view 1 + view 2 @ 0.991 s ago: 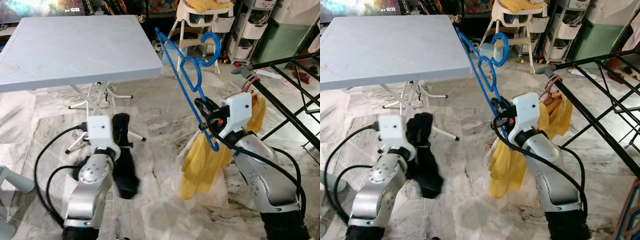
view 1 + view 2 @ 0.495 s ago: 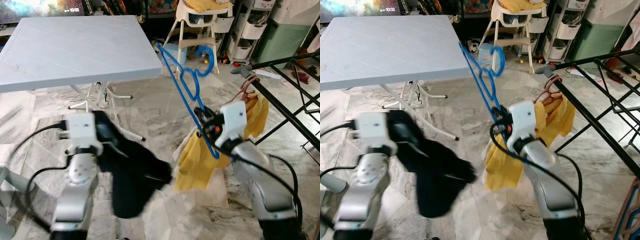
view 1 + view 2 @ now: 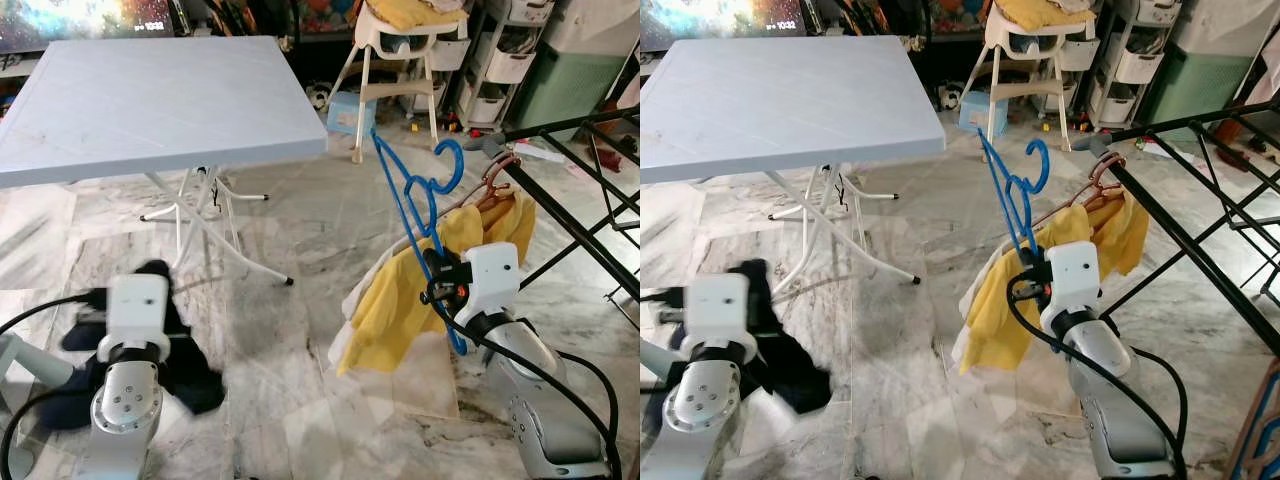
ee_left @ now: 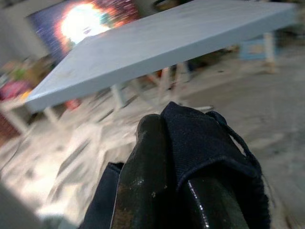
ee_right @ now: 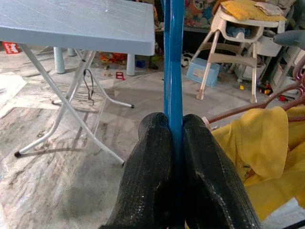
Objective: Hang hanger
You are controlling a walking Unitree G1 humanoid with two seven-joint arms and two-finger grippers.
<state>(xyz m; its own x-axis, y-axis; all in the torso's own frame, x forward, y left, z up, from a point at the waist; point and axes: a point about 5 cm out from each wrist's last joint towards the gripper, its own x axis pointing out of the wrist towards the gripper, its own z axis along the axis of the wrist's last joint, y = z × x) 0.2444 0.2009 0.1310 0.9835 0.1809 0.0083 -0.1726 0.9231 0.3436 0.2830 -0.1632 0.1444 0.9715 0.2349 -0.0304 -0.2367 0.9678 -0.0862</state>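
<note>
Right pincer [image 3: 437, 285] clamped on hanger [image 3: 415, 215], not yet on rack [image 3: 590, 225]; left pincer [image 4: 164, 181] gripped dark cloth [image 3: 165, 350].

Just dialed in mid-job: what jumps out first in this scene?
The blue hanger stands out first, pinched upright in the right gripper just beside the yellow garment that hangs from the black drying rack on the robot's right. Next, the dark cloth draped over the left gripper, held well above the floor, in front of the pale folding table.
</note>
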